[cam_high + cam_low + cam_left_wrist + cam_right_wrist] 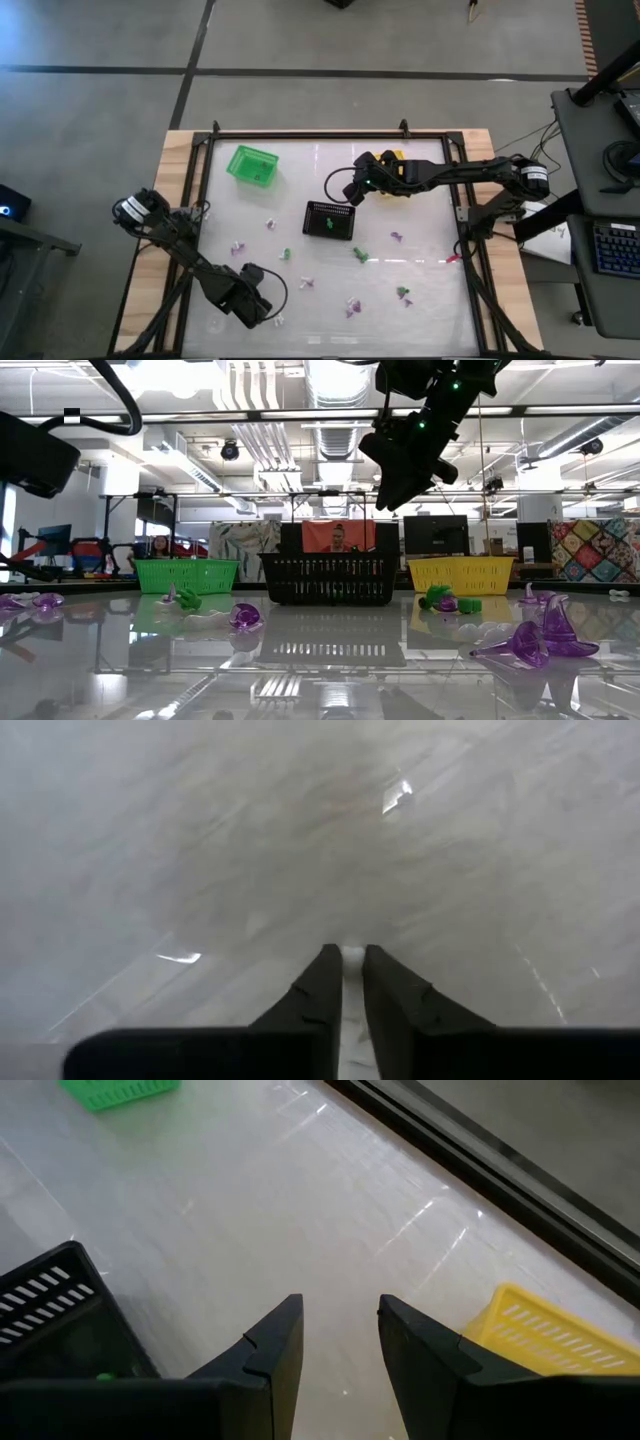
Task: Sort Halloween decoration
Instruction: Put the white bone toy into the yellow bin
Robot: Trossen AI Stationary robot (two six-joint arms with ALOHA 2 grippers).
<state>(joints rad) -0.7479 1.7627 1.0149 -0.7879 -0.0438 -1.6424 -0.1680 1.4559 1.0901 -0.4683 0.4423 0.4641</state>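
Halloween decoration (pixel 352 304) on unlabelled table (pixel 396 210)

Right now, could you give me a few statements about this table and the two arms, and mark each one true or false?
1. The left gripper is down at the tabletop with something white between its fingers. True.
2. The right gripper holds a purple trinket. False: it is open and holds nothing.
3. The black basket sits between the green basket and the yellow basket. True.
4. All trinkets are already in baskets. False: many, such as a purple trinket, lie loose on the table.
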